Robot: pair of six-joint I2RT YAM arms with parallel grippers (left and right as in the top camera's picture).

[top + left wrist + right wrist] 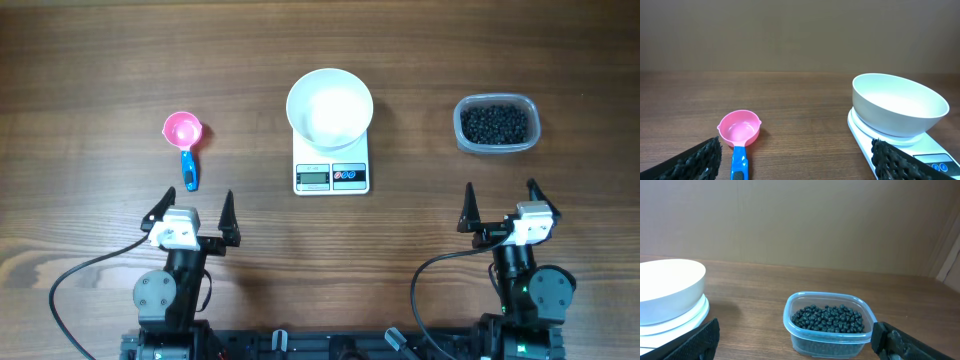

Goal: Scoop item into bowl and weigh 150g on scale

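The left gripper (193,208) is wide open and holds nothing. So is the right gripper (500,200). The scoop (187,152) lies just ahead of the left gripper, with its blue handle pointing back at the gripper and its pink cup pointing away. The right gripper is well apart from it, so I think the left arm should pick it up. The black beads (494,123) sit in a clear tub (462,136), straight ahead of the right gripper. The white bowl (330,105) is empty. It sits on the scale (331,177), ahead and between both grippers on the bench (90,90).
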